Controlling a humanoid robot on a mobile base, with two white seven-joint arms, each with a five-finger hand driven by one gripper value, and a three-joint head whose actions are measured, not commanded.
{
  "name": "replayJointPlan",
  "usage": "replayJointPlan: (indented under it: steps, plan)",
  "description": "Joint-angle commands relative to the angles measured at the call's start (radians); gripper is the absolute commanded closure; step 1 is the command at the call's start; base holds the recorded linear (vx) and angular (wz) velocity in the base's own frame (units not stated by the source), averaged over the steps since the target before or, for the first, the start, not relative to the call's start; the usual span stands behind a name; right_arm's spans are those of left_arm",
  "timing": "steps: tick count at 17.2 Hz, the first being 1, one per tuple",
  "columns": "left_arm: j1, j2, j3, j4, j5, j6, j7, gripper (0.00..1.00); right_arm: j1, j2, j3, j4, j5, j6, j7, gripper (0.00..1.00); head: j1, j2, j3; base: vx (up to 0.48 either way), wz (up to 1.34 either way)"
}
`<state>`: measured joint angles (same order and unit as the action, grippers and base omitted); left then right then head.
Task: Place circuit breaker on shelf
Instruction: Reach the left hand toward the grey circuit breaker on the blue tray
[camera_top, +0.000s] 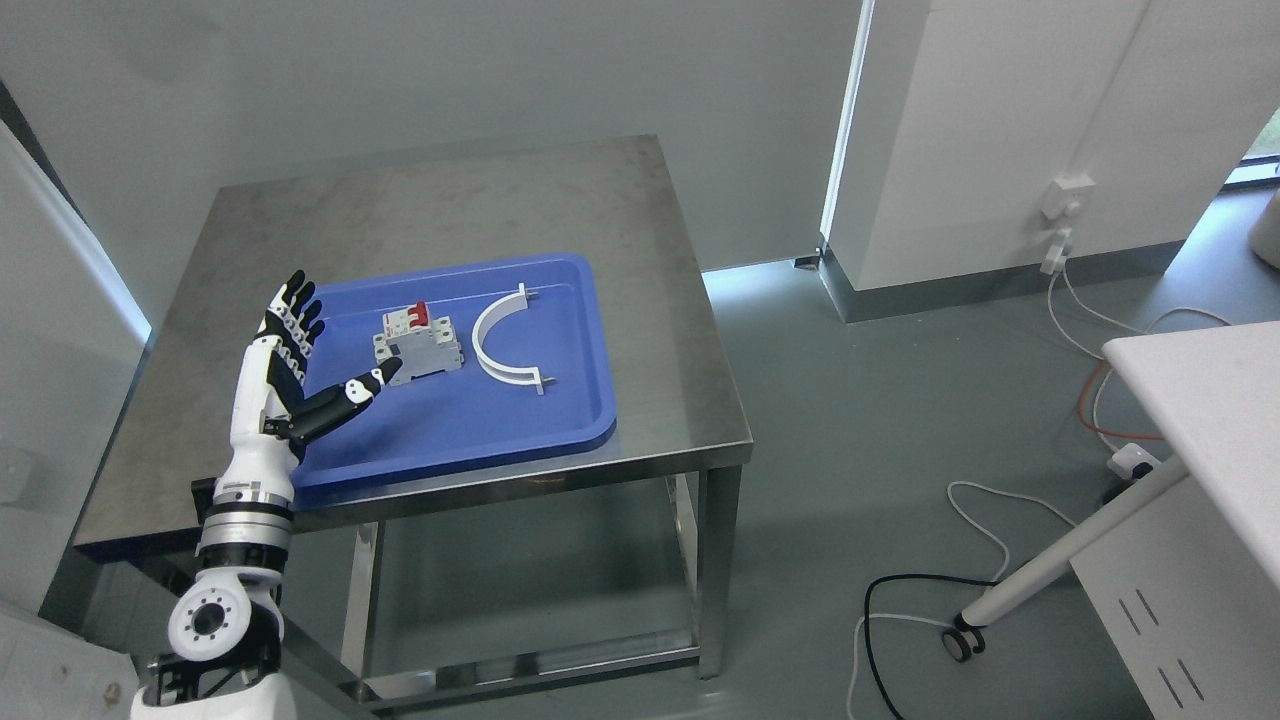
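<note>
A grey circuit breaker (420, 343) with a red switch lies in a blue tray (500, 420) on a steel table (440, 210). My left hand (330, 355) is raised over the tray's left edge, just left of the breaker. Its fingers (293, 310) are spread and point upward. The thumb tip sits close to the breaker's lower left corner; I cannot tell whether it touches. The hand holds nothing. My right arm does not show.
A white curved bracket (503, 345) lies in the tray right of the breaker. A white table (1200, 400) on a wheeled leg stands at the right. Cables (1000, 540) trail across the floor. A white pillar (960, 140) stands behind.
</note>
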<state>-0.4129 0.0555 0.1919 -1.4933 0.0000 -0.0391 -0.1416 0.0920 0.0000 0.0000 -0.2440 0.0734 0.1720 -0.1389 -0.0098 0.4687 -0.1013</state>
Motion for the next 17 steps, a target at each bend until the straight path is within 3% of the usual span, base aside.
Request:
replayJointPlan:
  steps: [1,5,7,10,14,17]
  plan:
    - [-0.003,0.001,0.011,-0.002,-0.023,-0.008,-0.004,0.0,0.0,-0.017,0.02,0.0,0.0,-0.092,0.002,0.0,0.0,0.0,0.0,0.0,0.0]
    - [-0.035,0.024,-0.003,-0.001,-0.025,-0.007,-0.038,0.0,0.0,-0.017,0.02,0.0,0.0,-0.092,0.004,0.0,0.0,0.0,0.0,0.0,0.0]
    - [-0.061,0.091,-0.041,0.001,-0.034,0.013,-0.152,0.0,0.0,-0.017,0.02,0.0,0.0,-0.092,0.004,0.0,0.0,0.0,0.0,0.0,0.0]
    - [-0.127,0.22,-0.124,0.002,-0.081,0.161,-0.219,0.01,0.0,-0.017,0.02,0.0,0.0,-0.092,0.002,0.0,0.0,0.0,0.0,0.0,0.0]
    - [-0.243,0.228,-0.141,0.115,-0.291,0.226,-0.224,0.01,0.0,-0.017,0.02,0.0,0.0,-0.094,0.004,0.0,0.0,0.0,0.0,0.0,0.0]
    - [-0.241,0.23,-0.161,0.13,-0.322,0.226,-0.268,0.04,0.0,-0.017,0.02,0.0,0.0,-0.092,0.002,0.0,0.0,0.0,0.0,0.0,0.0]
